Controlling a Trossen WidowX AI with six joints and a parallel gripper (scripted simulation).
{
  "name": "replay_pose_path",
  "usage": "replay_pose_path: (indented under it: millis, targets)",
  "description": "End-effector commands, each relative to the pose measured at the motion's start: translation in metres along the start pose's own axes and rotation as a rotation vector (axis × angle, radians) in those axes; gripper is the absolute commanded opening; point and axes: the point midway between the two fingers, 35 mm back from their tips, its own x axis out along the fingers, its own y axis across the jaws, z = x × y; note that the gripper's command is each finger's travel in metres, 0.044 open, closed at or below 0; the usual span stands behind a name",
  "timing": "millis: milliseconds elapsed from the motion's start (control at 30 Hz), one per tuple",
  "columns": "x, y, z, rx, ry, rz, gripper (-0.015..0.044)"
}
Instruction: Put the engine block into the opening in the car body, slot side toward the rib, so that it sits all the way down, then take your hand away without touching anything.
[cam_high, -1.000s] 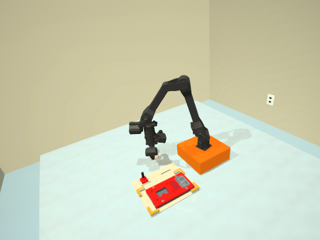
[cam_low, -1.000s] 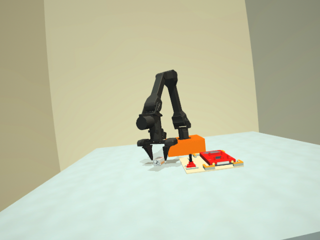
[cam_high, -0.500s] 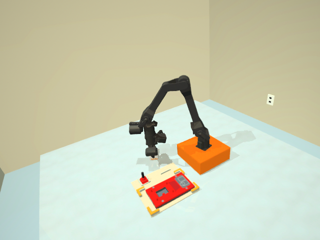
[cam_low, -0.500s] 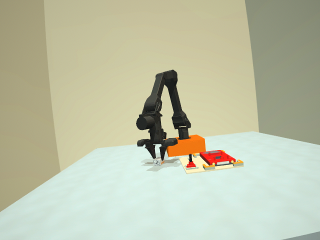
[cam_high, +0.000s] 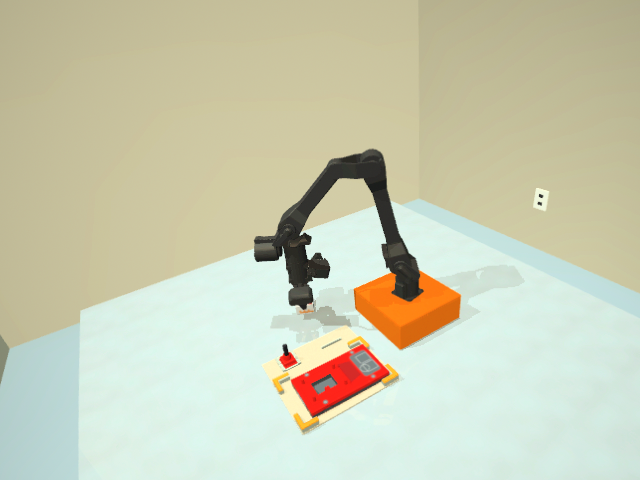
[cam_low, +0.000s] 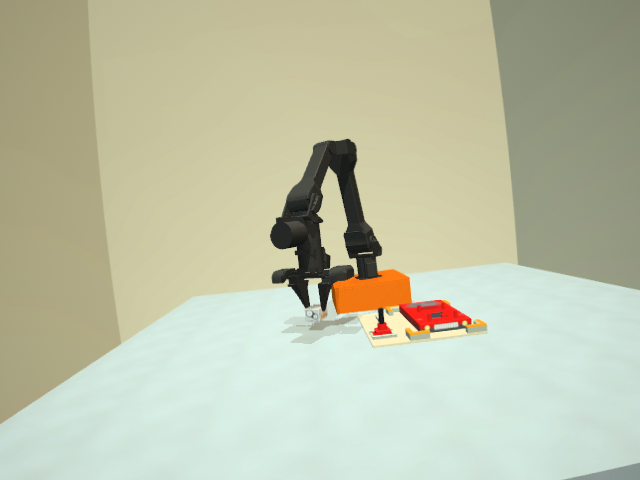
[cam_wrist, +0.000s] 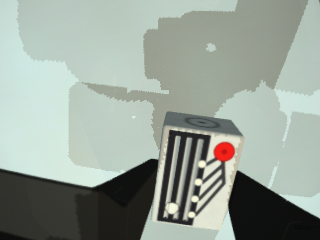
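Note:
My gripper points down, shut on the white and grey engine block. One finger presses each long side. Its top shows black stripes and a red disc; a grey end with a ring faces the top of the wrist view. I cannot make out the slot, nor whether the block touches the table. The red car body lies flat, away from the gripper. Its opening is empty, with a small red rib at the near edge.
The car body lies on a cream board between raised yellow corner brackets. A red piece with an upright black stick stands on the board. The orange base carries the arm behind it.

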Motion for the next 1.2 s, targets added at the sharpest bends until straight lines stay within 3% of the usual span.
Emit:
replay_pose_path:
  millis: [0,867,1167]
  targets:
    - [-0.017,0.001,-0.004,0.005,0.015,0.005,0.0]
    - [-0.098,0.001,0.005,0.041,0.003,0.003,0.0]
    - [-0.096,-0.008,0.003,-0.077,-0.002,0.003,0.0]
